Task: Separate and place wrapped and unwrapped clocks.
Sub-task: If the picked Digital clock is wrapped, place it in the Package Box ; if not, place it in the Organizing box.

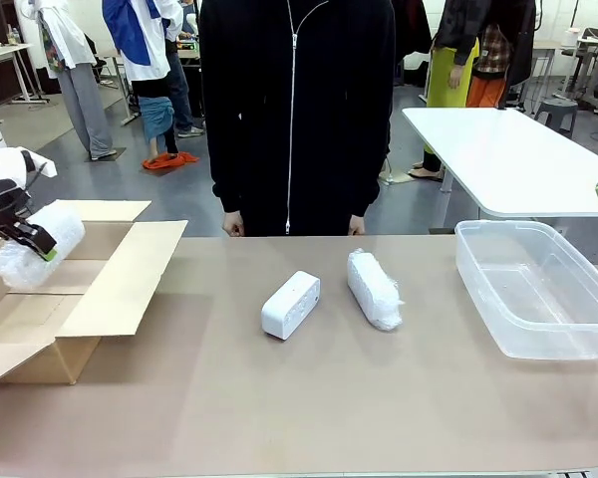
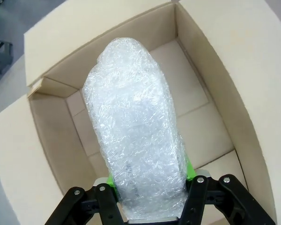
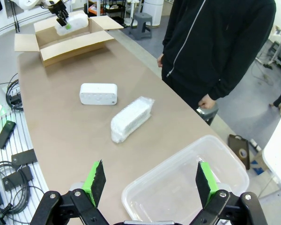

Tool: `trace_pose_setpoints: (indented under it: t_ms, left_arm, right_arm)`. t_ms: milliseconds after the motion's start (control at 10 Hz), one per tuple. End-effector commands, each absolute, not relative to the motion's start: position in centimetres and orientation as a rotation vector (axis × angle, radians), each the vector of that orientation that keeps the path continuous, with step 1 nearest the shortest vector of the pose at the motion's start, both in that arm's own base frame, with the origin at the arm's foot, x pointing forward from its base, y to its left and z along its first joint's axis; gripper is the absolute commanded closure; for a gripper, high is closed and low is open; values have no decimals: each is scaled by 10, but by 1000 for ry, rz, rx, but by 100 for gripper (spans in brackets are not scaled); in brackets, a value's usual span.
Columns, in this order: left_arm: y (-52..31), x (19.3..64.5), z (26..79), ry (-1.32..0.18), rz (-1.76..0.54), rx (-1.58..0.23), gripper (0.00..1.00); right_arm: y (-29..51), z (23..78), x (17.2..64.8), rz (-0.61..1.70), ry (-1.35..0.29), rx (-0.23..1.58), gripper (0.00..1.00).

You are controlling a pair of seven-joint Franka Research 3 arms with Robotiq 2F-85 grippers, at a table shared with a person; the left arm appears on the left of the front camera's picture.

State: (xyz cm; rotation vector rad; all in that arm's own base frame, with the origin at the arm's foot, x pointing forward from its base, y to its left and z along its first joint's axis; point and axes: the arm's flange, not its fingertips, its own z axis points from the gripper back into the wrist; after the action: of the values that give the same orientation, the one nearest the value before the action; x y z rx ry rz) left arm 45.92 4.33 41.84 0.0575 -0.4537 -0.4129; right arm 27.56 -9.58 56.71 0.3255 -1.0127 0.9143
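Note:
My left gripper [image 1: 25,237] is shut on a bubble-wrapped clock [image 1: 40,245] and holds it over the open cardboard box [image 1: 100,289] at the table's left. In the left wrist view the wrapped clock [image 2: 133,136] hangs between the fingers [image 2: 193,173] above the box's bare floor [image 2: 201,136]. A bare white clock [image 1: 290,304] lies at mid-table, with a second wrapped clock [image 1: 374,289] just to its right. My right gripper [image 3: 149,185] is open and hovers above the near rim of the clear plastic tub [image 3: 178,197]. The bare clock [image 3: 98,93] and the wrapped clock [image 3: 130,118] lie beyond it.
The clear plastic tub [image 1: 538,289] stands at the table's right with nothing in it. A person in black [image 1: 294,110] stands at the far edge, hands down. Box flaps [image 1: 125,274] spread toward mid-table. Cables and small black devices [image 3: 9,154] lie on a slatted surface beside the table.

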Motion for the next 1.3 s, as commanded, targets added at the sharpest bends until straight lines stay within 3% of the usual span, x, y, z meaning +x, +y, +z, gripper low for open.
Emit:
trace_pose_setpoints:
  t_ms: [0, 600, 700, 800, 900, 1000, 1100, 1200]
  left_arm:
    - [50, 480, 408, -464, -412, 42, 45]
    - [58, 495, 374, -406, -375, 24, 45]
    - [58, 495, 375, -398, -374, 17, 25]
    - [55, 494, 377, -393, -372, 14, 25]
    - [54, 494, 378, -390, -371, 16, 5]
    - [54, 494, 379, -391, -372, 16, 24]
    - [55, 494, 380, -393, -372, 15, 0]
    - [56, 493, 382, -396, -372, 16, 4]
  right_arm:
    - [-95, 566, 279, 932, -1024, 347, 0]
    - [-95, 566, 279, 932, -1024, 347, 0]
    - [-95, 566, 279, 932, -1024, 347, 0]
    - [-95, 566, 279, 932, -1024, 347, 0]
    - [-95, 566, 279, 932, -1024, 347, 0]
    - [-95, 566, 279, 932, -1024, 347, 0]
    - [-95, 566, 279, 932, -1024, 347, 0]
    - [-95, 566, 279, 932, -1024, 347, 0]
